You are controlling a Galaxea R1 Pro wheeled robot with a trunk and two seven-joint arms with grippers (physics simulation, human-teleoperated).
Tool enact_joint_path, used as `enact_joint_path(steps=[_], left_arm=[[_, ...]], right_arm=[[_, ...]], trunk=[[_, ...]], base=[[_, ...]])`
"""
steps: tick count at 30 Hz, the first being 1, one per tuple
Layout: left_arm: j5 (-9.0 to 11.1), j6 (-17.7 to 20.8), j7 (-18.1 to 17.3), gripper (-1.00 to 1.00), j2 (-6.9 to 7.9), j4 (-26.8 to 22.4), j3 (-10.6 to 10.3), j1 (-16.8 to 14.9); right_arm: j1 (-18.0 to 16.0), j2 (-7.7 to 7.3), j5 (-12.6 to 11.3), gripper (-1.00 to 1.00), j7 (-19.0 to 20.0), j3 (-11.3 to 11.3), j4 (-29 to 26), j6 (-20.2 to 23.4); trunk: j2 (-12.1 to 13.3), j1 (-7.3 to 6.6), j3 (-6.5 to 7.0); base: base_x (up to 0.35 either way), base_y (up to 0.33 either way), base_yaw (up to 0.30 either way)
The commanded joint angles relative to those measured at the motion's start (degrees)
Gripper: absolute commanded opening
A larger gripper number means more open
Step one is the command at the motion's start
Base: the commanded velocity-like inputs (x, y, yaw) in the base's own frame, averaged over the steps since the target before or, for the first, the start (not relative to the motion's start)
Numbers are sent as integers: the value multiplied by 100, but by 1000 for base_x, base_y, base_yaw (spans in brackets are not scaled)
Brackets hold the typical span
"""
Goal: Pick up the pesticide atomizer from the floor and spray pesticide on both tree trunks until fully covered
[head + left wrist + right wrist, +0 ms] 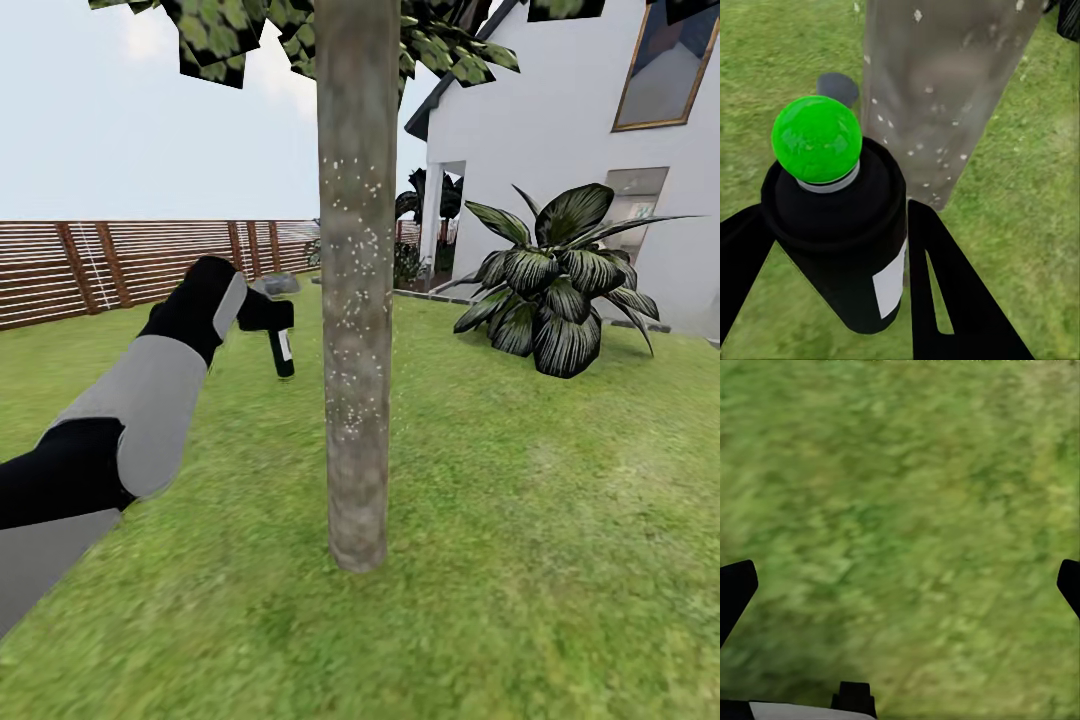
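- While the black-fingered left gripper (pixel 832 285) clamps the cylindrical black white-labelled pesticide atomizer (pixel 844 240), its nozzle tip looks glossy green.
- White specks (pixel 352 270) dot the rough, mottled grey-brown trunk (pixel 356 300).
- Right gripper (pixel 900 585) spread wide over blurred lawn (pixel 900 495).

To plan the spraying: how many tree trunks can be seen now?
1. The trunk stands mid-lawn in the head view, speckled white, beside the atomizer in the left gripper. A second tree may be outside the frame.

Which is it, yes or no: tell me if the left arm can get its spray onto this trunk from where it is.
Probably yes. The left gripper holds the pesticide atomizer just beside the tree trunk, with nothing between them, and white specks already dot the bark.
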Motion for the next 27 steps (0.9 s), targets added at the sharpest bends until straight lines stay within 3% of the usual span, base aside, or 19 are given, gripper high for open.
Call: enact_joint_path(steps=[1, 16, 24, 26, 27], left_arm=[[-3, 3, 0, -100, 1, 9, 0, -72], [-3, 18, -15, -100, -46, 44, 0, -840], [-3, 20, -18, -100, -53, 49, 3, -1055], [-1, 21, -18, -100, -58, 324, 7, -1071], [4, 5, -3, -100, -64, 904, 39, -1074]], right_arm=[[0, 0, 1, 100, 0, 0, 0, 0], [0, 0, -3, 100, 0, 0, 0, 0], [0, 0, -1, 100, 0, 0, 0, 0], [0, 0, -1, 100, 0, 0, 0, 0], [0, 0, -1, 100, 0, 0, 0, 0]], trunk=[[1, 0, -1], [1, 0, -1], [1, 0, -1], [1, 0, -1], [1, 0, -1]], base=[[0, 0, 0], [0, 0, 0], [0, 0, 0], [0, 0, 0], [0, 0, 0]])
